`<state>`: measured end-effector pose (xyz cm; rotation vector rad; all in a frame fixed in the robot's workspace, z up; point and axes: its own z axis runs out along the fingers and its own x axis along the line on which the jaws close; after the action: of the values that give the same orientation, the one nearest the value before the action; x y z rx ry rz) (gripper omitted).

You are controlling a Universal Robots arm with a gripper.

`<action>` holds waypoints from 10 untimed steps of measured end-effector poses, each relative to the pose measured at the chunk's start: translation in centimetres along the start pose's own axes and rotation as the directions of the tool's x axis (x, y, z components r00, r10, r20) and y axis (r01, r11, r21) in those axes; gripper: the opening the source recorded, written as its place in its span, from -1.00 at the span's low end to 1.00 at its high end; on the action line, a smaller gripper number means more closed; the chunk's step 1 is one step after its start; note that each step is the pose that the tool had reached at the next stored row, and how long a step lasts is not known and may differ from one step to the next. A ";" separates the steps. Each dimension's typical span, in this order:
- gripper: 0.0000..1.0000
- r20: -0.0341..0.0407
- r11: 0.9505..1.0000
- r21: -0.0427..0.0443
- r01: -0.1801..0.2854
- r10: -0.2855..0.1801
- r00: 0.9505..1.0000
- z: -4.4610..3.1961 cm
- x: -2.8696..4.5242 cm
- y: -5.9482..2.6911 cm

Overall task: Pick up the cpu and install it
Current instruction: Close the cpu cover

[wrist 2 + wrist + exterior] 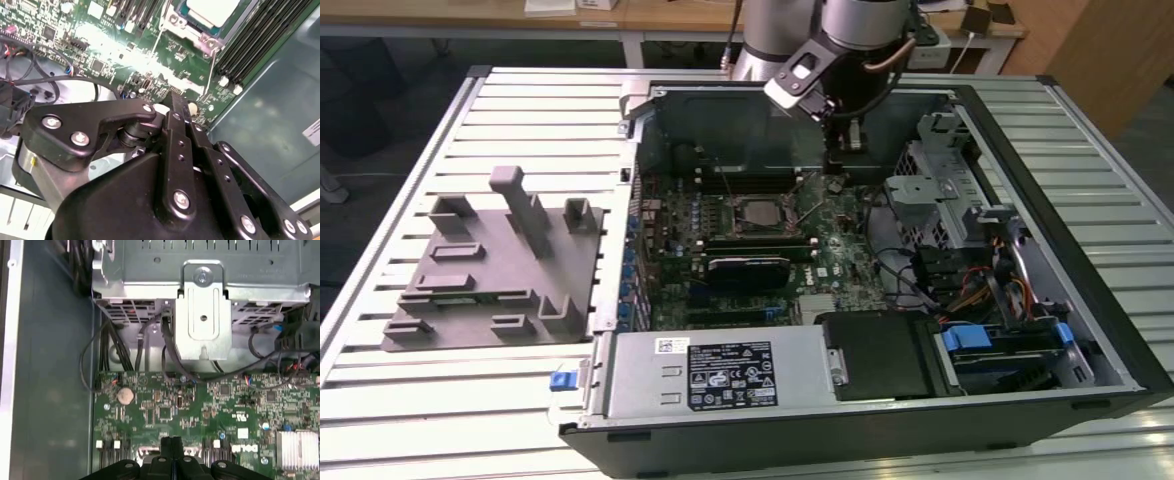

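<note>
The cpu [212, 9] lies flat in the socket on the motherboard [838, 252], its pale metal top facing up and the socket frame [190, 30] around it, so the placing part of the job looks done; whether the frame is latched down I cannot tell. In the exterior view it shows as a light square near the middle of the board, with the memory slots [260, 35] just beside it. A thin wire lever [209, 75] runs from a corner of the socket toward the claw [177, 100], which hangs low over the board close to the socket, on the exterior view's right of the chip. Its two fingers are pressed together with nothing between them, which I judge suits nudging a slim part better than gripping one. In the first wrist view the paired fingertips [169, 441] point at the board below a metal drive bracket [202, 315] and its loose cables. All this sits inside the opened computer case [1085, 260], laid on its side so the board faces up for reach from above, on the slatted counter [400, 400], with a grey moulded holder [480, 285] just beside the case.
</note>
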<state>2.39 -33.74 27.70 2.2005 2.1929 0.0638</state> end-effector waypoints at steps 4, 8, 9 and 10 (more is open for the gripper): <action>-0.79 0.000 1.000 0.003 0.000 0.000 1.000 0.45 0.00 0.58; -0.79 0.000 1.000 0.012 0.000 0.000 1.000 1.15 0.00 0.86; -0.79 0.000 1.000 0.015 0.000 0.000 1.000 1.34 0.00 0.90; -0.79 0.000 1.000 0.017 0.000 0.000 1.000 1.52 -0.01 0.94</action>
<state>3.41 -33.74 26.23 2.2094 2.2016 0.0450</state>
